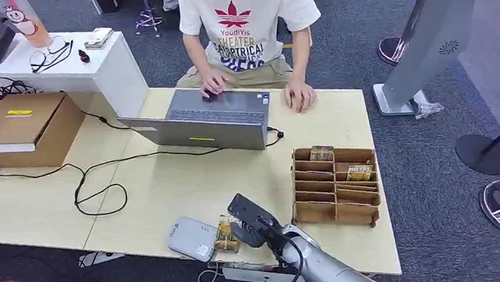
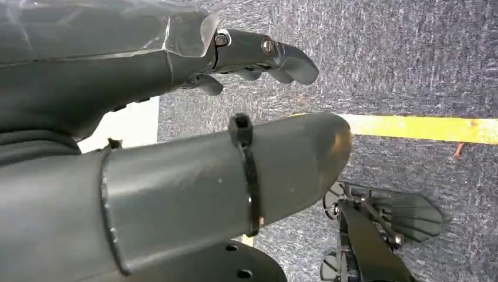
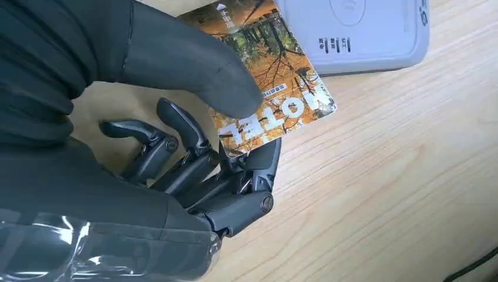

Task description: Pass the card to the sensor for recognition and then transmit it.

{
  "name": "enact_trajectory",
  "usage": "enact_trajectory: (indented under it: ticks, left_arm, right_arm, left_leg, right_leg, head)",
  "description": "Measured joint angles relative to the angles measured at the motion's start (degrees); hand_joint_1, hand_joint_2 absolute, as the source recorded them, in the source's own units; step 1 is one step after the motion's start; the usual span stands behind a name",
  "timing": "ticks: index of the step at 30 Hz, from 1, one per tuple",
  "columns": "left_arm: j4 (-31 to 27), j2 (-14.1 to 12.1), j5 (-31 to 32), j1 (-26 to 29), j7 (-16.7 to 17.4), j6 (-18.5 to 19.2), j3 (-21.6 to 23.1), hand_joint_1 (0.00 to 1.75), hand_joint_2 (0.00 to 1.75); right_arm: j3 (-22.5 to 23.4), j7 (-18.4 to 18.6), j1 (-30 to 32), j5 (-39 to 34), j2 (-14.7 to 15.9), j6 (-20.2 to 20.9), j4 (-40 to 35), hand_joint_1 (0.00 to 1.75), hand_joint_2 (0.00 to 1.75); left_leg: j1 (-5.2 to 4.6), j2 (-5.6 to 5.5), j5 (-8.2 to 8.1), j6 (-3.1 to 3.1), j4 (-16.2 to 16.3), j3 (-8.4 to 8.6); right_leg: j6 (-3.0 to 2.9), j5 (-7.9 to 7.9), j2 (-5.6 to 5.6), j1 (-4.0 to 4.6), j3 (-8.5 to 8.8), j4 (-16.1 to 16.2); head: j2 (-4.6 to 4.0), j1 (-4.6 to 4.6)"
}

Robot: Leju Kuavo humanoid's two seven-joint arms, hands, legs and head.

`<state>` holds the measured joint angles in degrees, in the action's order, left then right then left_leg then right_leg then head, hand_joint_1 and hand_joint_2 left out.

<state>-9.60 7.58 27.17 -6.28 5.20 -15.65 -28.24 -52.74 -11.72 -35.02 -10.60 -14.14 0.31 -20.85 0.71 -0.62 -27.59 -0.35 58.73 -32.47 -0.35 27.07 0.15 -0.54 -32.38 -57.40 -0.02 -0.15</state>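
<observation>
Low in the middle of the head view, the right hand (image 1: pixel 250 223) pinches the card (image 1: pixel 226 234) at the near edge of the table (image 1: pixel 169 181), with the card just beside the grey sensor (image 1: pixel 192 238) to its left. In the right wrist view the thick thumb presses on the printed face of the card (image 3: pixel 276 88) in the upper middle of the frame while a dark finger backs it from beneath; the other fingers (image 3: pixel 176 153) curl in below, and the sensor (image 3: pixel 358 29) fills the upper right, its edge at the card's far corner. The card looks thin, light, stiff and glossy, so it would likely slide under a loose pinch; the grip sits at one end, which leaves the free end clear to lay over the sensor, and that seems the right place to hold it. The left hand (image 2: pixel 176 135) hangs over the carpet, its fingers loosely curled apart around nothing. Further right on the table stands a rack (image 1: pixel 335 187) holding more cards.
</observation>
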Motion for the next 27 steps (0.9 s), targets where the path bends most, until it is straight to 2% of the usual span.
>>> enact_trajectory:
  ticks: [17, 27]
  left_arm:
    - [0.0, 0.4, -0.2, 0.0, 0.0, -0.3, 0.0, 0.0, 0.0]
    - [0.0, 0.4, -0.1, 0.0, 0.0, 0.0, 0.3, 0.0, 0.0]
  right_arm:
    - [-0.1, 2.1, 0.3, 5.4, -1.7, -2.9, 0.5, 1.75, 1.75]
    - [-0.1, 1.6, 0.4, 4.2, -1.8, -3.0, 0.6, 1.75, 1.75]
  left_leg:
    - [0.0, 0.1, 0.0, 0.0, 0.0, 0.06]
    - [0.01, 0.11, 0.0, 0.0, 0.0, 0.11]
  right_leg:
    - [-0.01, 0.0, 0.06, 0.0, 0.01, 0.0]
    - [-0.01, -0.01, 0.07, 0.0, 0.05, 0.0]
  head:
    - [0.0, -0.02]
    - [0.0, 0.0]
